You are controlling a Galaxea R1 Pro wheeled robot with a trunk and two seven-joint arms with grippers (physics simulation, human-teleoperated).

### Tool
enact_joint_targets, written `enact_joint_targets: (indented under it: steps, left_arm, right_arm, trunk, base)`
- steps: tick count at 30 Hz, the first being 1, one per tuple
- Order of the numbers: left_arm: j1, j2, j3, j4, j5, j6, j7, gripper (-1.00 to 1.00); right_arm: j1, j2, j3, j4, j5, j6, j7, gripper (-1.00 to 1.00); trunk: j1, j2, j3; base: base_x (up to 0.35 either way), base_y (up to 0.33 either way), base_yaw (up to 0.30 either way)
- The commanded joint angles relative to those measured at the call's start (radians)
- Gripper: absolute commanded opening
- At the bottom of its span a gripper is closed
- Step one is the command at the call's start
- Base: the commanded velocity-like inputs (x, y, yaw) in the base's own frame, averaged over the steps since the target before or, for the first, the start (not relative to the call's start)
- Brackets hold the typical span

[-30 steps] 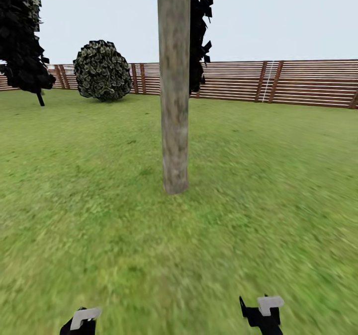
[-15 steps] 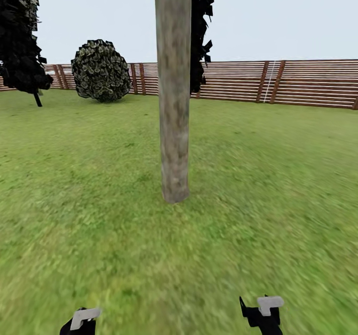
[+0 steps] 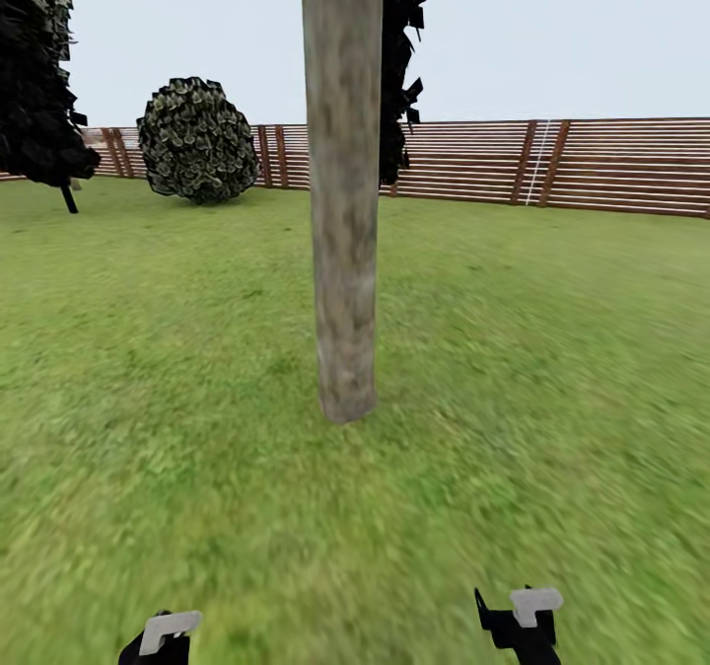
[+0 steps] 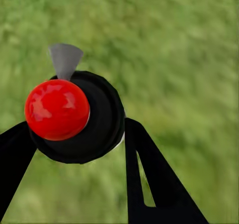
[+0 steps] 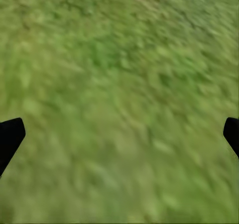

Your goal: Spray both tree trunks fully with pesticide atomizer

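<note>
A thick grey-tan tree trunk [image 3: 343, 201] rises from the grass floor [image 3: 197, 448] straight ahead in the head view; I see no pale specks on it. In the left wrist view my left gripper [image 4: 74, 134] is shut on the pesticide atomizer [image 4: 79, 117], a dark round bottle with a glossy red cap and a grey nozzle, held over the grass. My left gripper [image 3: 163, 637] sits at the bottom left of the head view and my right gripper [image 3: 523, 621] at the bottom right. In the right wrist view the right gripper [image 5: 119, 134] is open, its fingertips [image 5: 10, 134] far apart over bare grass.
A brown slat fence [image 3: 552, 164] closes the lawn at the back. A round bush [image 3: 197, 140] stands back left, a near-black conifer [image 3: 39, 83] at far left, and dark foliage [image 3: 402, 63] hangs behind the trunk. Open grass lies on both sides.
The whole view has shifted: the trunk now looks larger and its base sits lower in the picture, so the camera has moved closer. Both grippers keep their places in the picture.
</note>
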Motion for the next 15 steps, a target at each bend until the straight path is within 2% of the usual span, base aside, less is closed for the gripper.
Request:
enact_joint_targets:
  steps: [1, 9, 13, 15]
  left_arm:
    - [-0.001, 0.0, 0.0, 0.0, 0.006, -0.003, -0.001, -1.0]
    - [-0.001, 0.0, -0.001, 0.0, 0.006, -0.003, -0.002, -1.0]
    - [0.021, 0.004, 0.023, 0.014, 0.033, -0.026, 0.021, -1.0]
    - [0.019, 0.005, 0.022, 0.003, 0.028, -0.033, 0.032, -1.0]
  right_arm:
    - [-0.001, 0.0, -0.001, 0.001, 0.005, -0.003, 0.0, 1.0]
    - [-0.001, -0.001, -0.001, 0.001, 0.004, -0.003, 0.0, 1.0]
    - [0.022, -0.023, -0.016, 0.023, -0.01, -0.007, -0.023, 1.0]
    - [0.029, -0.021, -0.012, 0.024, -0.011, -0.006, -0.02, 1.0]
  trunk:
    - [0.0, 0.0, -0.001]
    - [0.0, 0.0, -0.001]
    - [0.0, 0.0, -0.001]
    - [0.0, 0.0, -0.001]
  base:
    - [0.337, 0.0, 0.0]
    - [0.337, 0.0, 0.0]
    - [0.0, 0.0, 0.0]
    - [0.0, 0.0, 0.0]
